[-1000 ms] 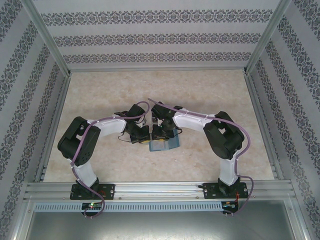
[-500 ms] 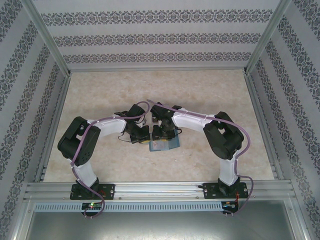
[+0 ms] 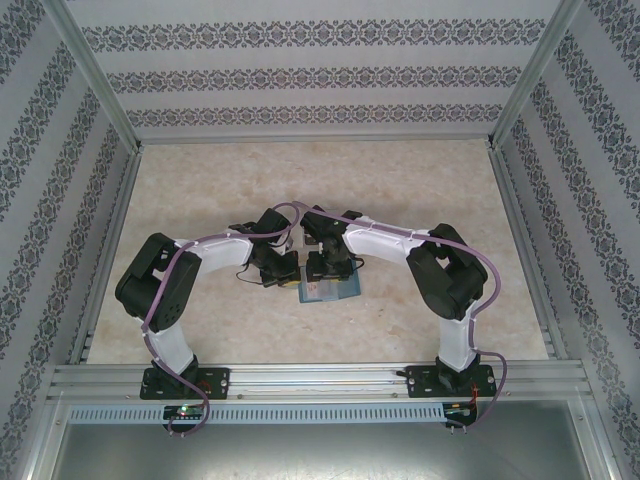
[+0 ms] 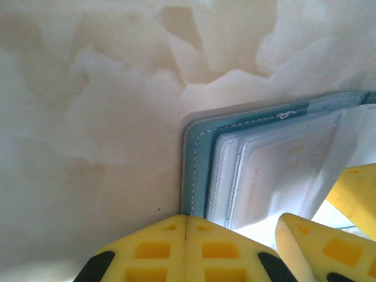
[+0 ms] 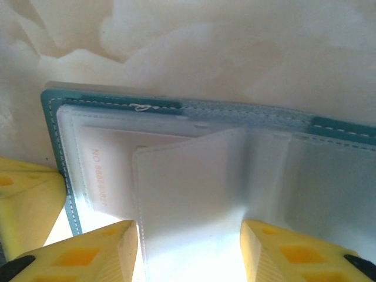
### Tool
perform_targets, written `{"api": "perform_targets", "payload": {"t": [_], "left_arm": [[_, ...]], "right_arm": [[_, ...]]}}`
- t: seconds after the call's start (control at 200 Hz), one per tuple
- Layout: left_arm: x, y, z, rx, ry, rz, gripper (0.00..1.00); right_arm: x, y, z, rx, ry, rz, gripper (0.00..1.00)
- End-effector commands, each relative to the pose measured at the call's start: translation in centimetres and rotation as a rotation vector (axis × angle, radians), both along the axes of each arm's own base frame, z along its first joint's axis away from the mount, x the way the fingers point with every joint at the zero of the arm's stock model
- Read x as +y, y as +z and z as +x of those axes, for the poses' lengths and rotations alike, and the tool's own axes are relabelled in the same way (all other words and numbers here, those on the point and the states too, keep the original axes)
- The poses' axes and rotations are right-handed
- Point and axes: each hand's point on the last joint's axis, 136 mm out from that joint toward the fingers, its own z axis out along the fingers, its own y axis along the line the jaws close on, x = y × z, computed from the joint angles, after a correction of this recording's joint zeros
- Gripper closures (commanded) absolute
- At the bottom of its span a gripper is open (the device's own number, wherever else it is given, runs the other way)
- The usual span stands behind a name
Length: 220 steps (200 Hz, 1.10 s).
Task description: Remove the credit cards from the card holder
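Two arms, the left arm [image 3: 165, 290] and the right arm [image 3: 450, 275], bend inward and meet near the middle of the marbled table [image 3: 200, 190]. One card holder [image 3: 331, 291] lies there, just below their wrists.

In the wrist views the teal card holder [image 4: 197, 153] lies open and flat on the table, with white stitching along its edge and clear plastic pockets inside.

The left gripper [image 4: 186, 226] has its two yellow pads pressed together along a closed seam. Its tips sit at the left edge of the cover. From the right wrist view, one of its fingers [image 5: 26, 200] rests against the same edge of the card holder [image 5: 176, 106].

The right gripper [image 5: 188, 235] has its two pads set apart at a middling gap. One translucent pocket flap [image 5: 188, 176] stands between them, its side edges just at their inner faces. I cannot tell whether they pinch it.

One credit card [image 5: 103, 167] is plainly visible, pale with orange print, still tucked in the left-hand pocket. The same card [image 4: 276, 176] shows from the left wrist view. Several layered pocket edges lie around it, and I cannot count any further cards.
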Motion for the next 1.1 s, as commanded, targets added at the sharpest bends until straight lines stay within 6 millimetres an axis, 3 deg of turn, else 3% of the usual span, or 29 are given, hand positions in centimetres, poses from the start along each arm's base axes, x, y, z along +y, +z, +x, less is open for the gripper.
{"api": "perform_targets", "payload": {"t": [0.0,0.405,0.685,0.879,1.094], "left_arm": [[-0.2,-0.8,-0.7,0.019,-0.024,0.011,0.98],[-0.2,-0.7,-0.6,0.02,-0.022,0.012,0.98],[-0.3,-0.7,-0.5,0.022,-0.022,0.012,0.98],[-0.3,-0.7,-0.6,0.021,-0.026,0.011,0.98],[-0.3,-0.8,-0.5,0.024,-0.03,0.016,0.98]], "right_arm": [[-0.9,1.1,-0.1,-0.028,0.01,-0.046,0.48],[-0.8,1.4,0.0,-0.037,0.02,-0.044,0.49],[-0.8,2.1,0.0,-0.05,0.028,-0.036,0.62],[-1.1,2.6,0.1,-0.058,0.027,-0.054,0.83],[-1.7,2.8,0.3,-0.074,0.033,-0.082,0.88]]}}
